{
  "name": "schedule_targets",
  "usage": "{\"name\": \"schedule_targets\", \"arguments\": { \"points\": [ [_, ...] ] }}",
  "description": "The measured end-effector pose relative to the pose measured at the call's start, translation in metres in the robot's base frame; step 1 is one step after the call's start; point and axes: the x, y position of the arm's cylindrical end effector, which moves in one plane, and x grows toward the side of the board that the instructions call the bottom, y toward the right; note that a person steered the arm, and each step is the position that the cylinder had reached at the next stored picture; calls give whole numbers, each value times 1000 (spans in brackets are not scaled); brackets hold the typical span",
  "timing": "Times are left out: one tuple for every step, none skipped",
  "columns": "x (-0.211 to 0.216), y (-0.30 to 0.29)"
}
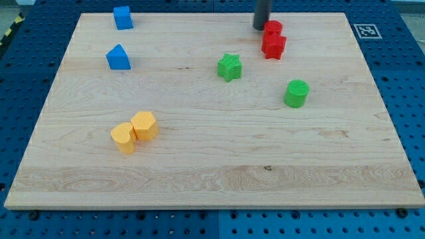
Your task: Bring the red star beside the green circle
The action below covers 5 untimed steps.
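- A pale wooden board lies on a blue perforated table, and a small black-and-white marker tag sits just off the board's corner at the view's top right.
- My tip comes down from the view's top edge as a dark rod; it ends on the board just to the view's left of the red circle, touching it or very nearly so.
- The rod has no jaws and holds nothing; it only stands against that block's side.
- The red star sits directly below the red circle in the view, the two in contact.
- The green circle stands lower and slightly to the view's right of the red star, apart from it with bare wood between them.
- A green star lies to the view's left of the red star, near the board's middle, and well apart from the green circle.
- Two blue blocks sit toward the view's top left: a blue cube near the top edge and a blue triangular block below it.
- At the view's lower left, a yellow heart and a yellow hexagon rest touching each other.
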Motion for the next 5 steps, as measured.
{"name": "schedule_targets", "arguments": {
  "points": [
    [23, 20],
    [41, 19],
    [17, 17],
    [19, 8],
    [44, 4]
  ]
}}
